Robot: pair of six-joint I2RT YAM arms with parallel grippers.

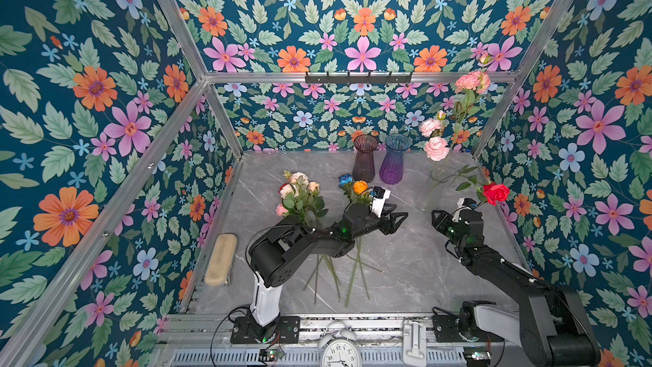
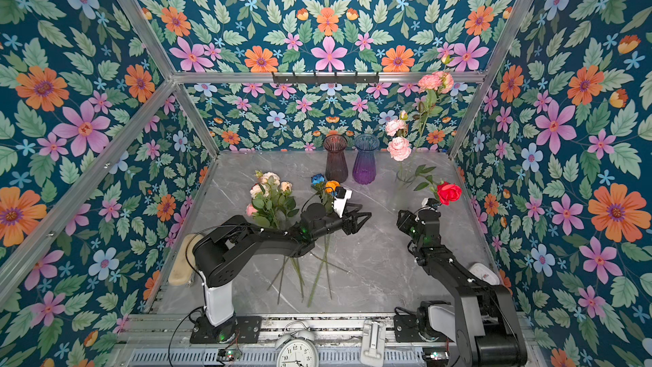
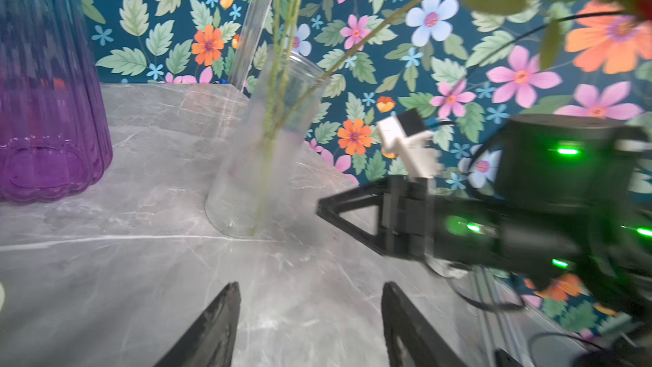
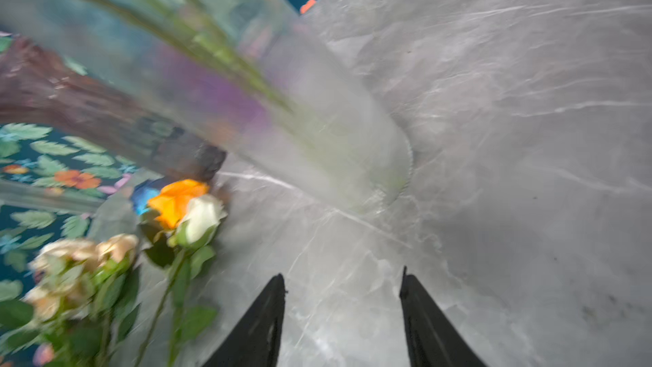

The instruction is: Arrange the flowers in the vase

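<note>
On the left of the surface (image 1: 405,277) lies a peach bunch (image 1: 300,188), then loose roses (image 1: 356,185), their stems running under the left arm. A careless sweep of that arm could, I think, drag them askew. The left hand (image 1: 399,221) hovers wide and empty at mid-surface, tip to tip with the right hand (image 1: 437,219), which is also wide and empty, so a bump between them is a risk. Near the right hand stands the clear vase (image 1: 434,185), tall, narrow and top-heavy with pink blooms (image 1: 436,148); a nudge could topple it. The red rose (image 1: 495,192) leans out above the right arm and could snag. Only the top views show those blooms whole. The left wrist view shows stems reaching the vase floor, and the right wrist view reveals a white rose (image 4: 203,217) hidden from above.
</note>
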